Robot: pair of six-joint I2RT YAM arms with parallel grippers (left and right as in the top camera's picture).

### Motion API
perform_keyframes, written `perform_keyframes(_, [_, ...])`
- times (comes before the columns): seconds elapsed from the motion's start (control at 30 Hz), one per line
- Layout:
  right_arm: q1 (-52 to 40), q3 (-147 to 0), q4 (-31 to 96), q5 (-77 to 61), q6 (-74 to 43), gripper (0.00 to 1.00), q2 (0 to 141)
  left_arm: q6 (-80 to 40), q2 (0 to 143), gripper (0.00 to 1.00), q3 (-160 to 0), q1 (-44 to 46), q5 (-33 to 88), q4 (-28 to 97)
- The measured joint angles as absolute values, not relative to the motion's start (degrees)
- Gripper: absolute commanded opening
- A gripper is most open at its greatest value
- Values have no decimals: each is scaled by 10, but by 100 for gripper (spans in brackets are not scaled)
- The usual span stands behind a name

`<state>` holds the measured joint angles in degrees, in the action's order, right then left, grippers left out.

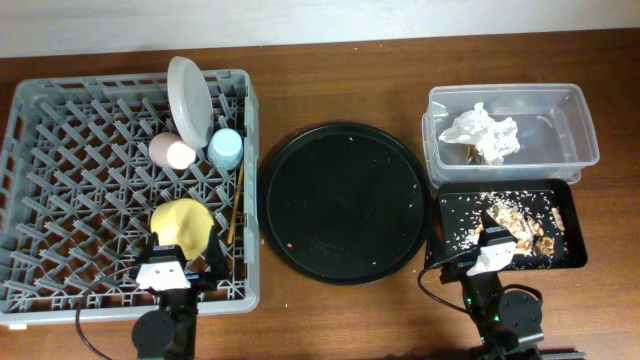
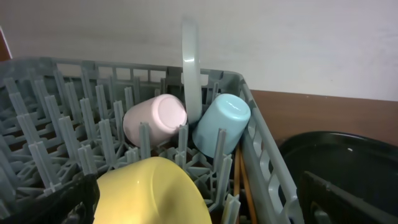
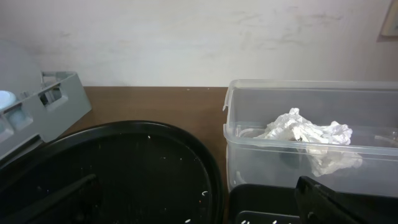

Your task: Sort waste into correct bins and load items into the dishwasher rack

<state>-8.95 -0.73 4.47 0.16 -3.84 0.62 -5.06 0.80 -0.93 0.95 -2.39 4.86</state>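
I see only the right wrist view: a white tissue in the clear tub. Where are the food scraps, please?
Observer: The brownish food scraps lie in the shallow black rectangular tray, on the robot's side of the clear plastic tub.
Operator: Is any dishware loaded?
Observer: Yes, the yellow bowl sits inside the large grey plastic rack.
Operator: Anything beside it?
Observer: The thin wooden chopsticks lie along the rack's right wall.

Large round black tray [image 1: 343, 203] is set flat near the middle of a dark brown wooden table [image 1: 330, 85]. A low raised rim is noted all round it. A pale, faintly scuffed wall [image 3: 186, 37] is seen behind the table's far edge.
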Motion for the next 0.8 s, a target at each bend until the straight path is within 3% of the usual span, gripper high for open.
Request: perform_keyframes(0.8, [-90,-7,45,2,-38,99,6,-40,8,99,-9,10,-24,49])
